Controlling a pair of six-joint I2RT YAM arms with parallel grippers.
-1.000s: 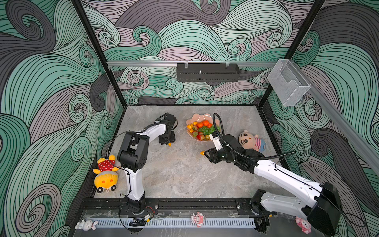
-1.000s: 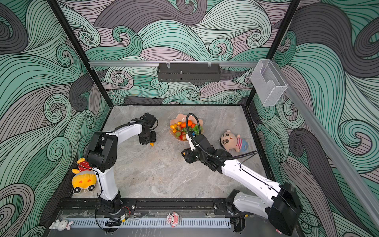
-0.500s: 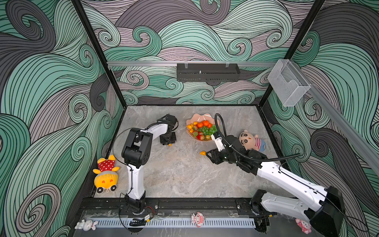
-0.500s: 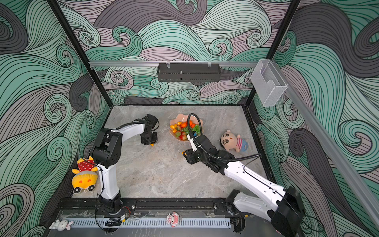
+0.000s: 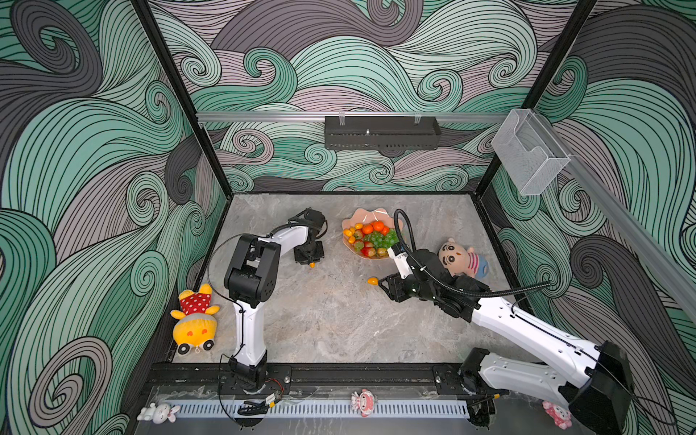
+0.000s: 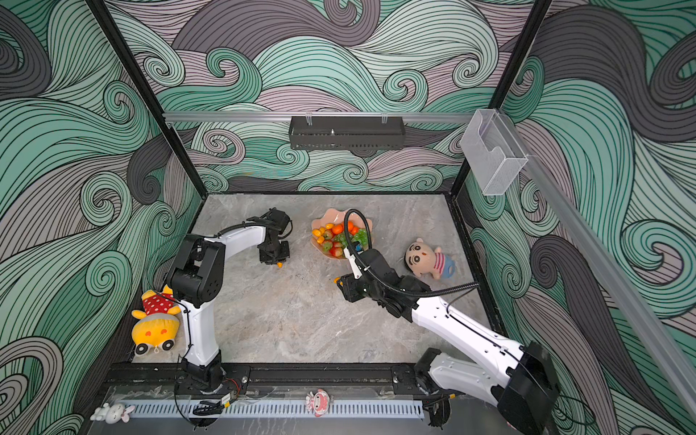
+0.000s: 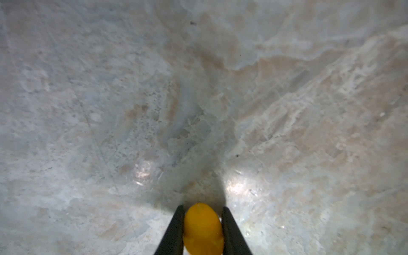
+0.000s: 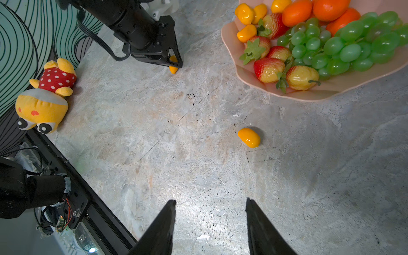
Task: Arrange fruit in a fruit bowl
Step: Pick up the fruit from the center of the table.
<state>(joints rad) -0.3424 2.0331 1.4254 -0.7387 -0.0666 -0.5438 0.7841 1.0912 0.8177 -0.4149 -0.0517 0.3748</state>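
My left gripper [image 7: 202, 207] is shut on a small yellow-orange oval fruit [image 7: 203, 227] low over the table, left of the fruit bowl; the top views show this oval [image 5: 312, 265] [image 6: 279, 264] below the left gripper [image 5: 309, 260]. The peach-pink fruit bowl [image 5: 371, 214] [image 8: 331, 88] holds tangerines [image 5: 378, 226], green grapes [image 8: 348, 44], strawberries [image 8: 268, 68] and several yellow ovals [image 8: 245, 13]. Another oval [image 8: 249, 138] [image 5: 372, 280] lies loose on the table ahead of my right gripper [image 8: 210, 201], which is open with nothing between its fingers.
A yellow plush doll [image 5: 192, 324] lies at the left front edge. A boy plush doll [image 5: 461, 260] lies right of the bowl, behind my right arm. A clear box [image 5: 529, 154] hangs on the right wall. A black rail [image 5: 339, 376] runs along the front.
The left jaws have closed onto the yellow-orange oval, and the left arm's elbow has swung. The right gripper and the loose oval have stayed where they were.
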